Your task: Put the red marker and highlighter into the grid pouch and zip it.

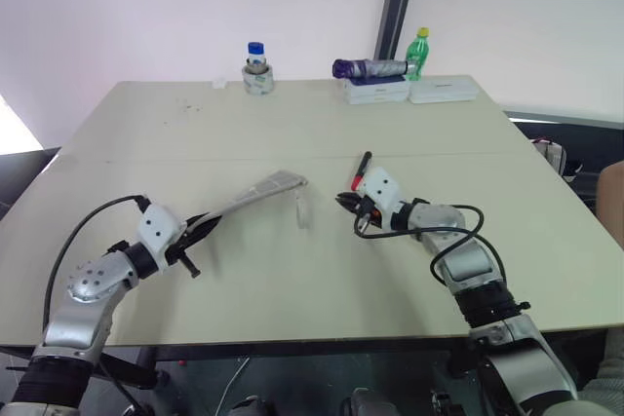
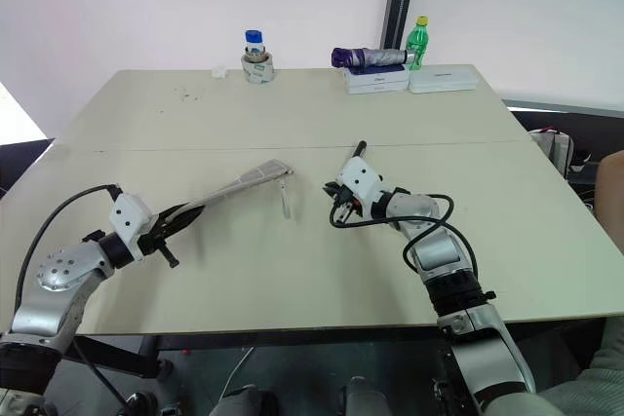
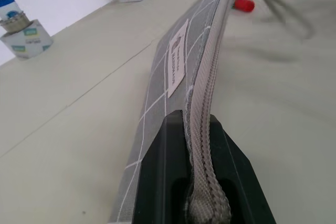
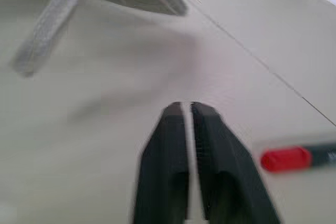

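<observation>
Left gripper [image 3: 202, 182] clamps one end of the grid pouch [image 1: 255, 192], lifted off the table [image 1: 292, 124], its white label [image 3: 177, 60] unreadable, while the right gripper [image 4: 190, 111], fingers barely apart and empty, hangs beside the red marker [image 4: 294, 157].
</observation>
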You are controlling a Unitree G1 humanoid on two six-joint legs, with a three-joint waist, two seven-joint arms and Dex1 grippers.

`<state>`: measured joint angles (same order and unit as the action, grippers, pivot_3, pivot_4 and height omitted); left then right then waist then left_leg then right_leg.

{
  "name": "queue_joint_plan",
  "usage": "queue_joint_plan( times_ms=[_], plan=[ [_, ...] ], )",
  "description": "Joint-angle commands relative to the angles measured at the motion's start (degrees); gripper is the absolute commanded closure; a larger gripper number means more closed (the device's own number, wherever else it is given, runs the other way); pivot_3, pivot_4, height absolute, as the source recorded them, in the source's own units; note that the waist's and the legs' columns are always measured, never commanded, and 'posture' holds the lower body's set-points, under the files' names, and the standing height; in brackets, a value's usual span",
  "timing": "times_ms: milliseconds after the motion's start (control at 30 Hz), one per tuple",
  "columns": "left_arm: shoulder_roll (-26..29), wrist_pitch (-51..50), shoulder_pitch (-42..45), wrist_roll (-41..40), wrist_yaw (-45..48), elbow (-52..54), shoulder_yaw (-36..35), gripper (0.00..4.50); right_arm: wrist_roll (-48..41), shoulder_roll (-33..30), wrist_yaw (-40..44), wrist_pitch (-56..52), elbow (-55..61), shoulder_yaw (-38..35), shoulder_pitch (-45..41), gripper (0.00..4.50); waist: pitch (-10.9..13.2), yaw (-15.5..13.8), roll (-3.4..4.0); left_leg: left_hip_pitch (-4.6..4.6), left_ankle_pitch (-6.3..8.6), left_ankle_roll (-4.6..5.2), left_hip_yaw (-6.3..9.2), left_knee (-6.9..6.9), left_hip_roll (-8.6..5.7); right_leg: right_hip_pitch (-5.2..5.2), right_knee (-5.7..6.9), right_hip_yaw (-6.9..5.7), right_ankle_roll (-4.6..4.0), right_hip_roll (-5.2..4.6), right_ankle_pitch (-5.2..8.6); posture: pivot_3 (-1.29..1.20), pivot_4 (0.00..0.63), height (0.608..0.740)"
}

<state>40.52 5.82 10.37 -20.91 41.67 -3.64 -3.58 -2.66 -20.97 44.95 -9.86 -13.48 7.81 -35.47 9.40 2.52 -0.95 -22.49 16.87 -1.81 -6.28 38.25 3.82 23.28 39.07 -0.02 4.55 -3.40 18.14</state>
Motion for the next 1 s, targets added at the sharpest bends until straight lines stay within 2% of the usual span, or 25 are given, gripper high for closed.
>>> queue_joint_plan(
  times_ms=[33,100,267,400,867,933,1000],
  plan=[
    [-0.23,-1.31,0.95,0.96,-1.13,2.68,-2.21,4.5,-5.1,1.73,-0.58,-5.42,5.7,-2.63,0.52,2.18,0.0,0.01,0.0,0.01,0.0,0.0,0.01,0.0,0.0,-0.01,0.0,0.0,0.0,0.0,0.0,0.0,0.15,0.74],
    [-0.66,-1.2,0.95,1.42,-1.38,3.01,-2.43,4.5,-6.51,3.01,-1.66,-9.29,8.28,-2.22,1.86,1.26,0.0,-0.05,0.0,0.0,0.0,-0.01,0.02,0.0,0.0,-0.01,0.0,0.0,0.0,0.0,0.0,0.0,0.15,0.74],
    [-1.78,0.44,0.79,3.74,-1.41,3.04,-2.09,4.5,-9.58,6.42,-4.77,-16.96,12.23,-2.34,3.28,1.26,0.0,-0.01,0.0,0.0,-0.19,-0.34,0.01,0.0,-0.01,0.0,0.0,0.0,0.0,0.0,0.0,0.0,0.15,0.74],
    [-2.84,0.47,0.93,4.87,-1.56,3.66,-2.12,4.5,-9.22,10.33,-10.88,-20.81,9.43,-3.24,1.49,1.26,0.0,-0.02,0.0,0.0,-0.19,-0.34,0.01,0.0,-0.02,0.0,0.0,0.0,0.0,0.0,0.0,0.0,0.15,0.74],
    [-4.24,1.25,0.61,5.11,-0.43,3.68,-2.63,4.5,-9.84,14.69,-12.17,-21.49,7.21,-1.07,0.02,1.26,0.0,-0.01,0.0,-0.03,-0.18,-0.32,0.05,-0.02,-0.02,0.02,-0.02,0.0,0.0,0.02,0.0,0.0,0.15,0.74],
    [-4.4,1.37,0.7,5.41,-0.39,3.6,-2.49,4.5,-9.78,15.01,-12.33,-21.11,6.84,-0.96,-0.05,1.77,0.0,-0.01,-0.01,-0.03,-0.18,-0.32,0.05,-0.02,-0.01,0.02,-0.02,0.0,0.0,0.0,0.0,0.0,0.15,0.74],
    [-4.52,1.54,0.86,5.97,-0.56,3.35,-2.31,4.5,-9.81,15.13,-12.48,-21.01,6.96,-1.05,0.05,2.58,0.0,-0.01,0.0,-0.04,-0.18,-0.32,0.05,-0.02,-0.01,0.02,-0.02,0.0,0.0,0.0,0.0,0.0,0.15,0.74]
  ],
)
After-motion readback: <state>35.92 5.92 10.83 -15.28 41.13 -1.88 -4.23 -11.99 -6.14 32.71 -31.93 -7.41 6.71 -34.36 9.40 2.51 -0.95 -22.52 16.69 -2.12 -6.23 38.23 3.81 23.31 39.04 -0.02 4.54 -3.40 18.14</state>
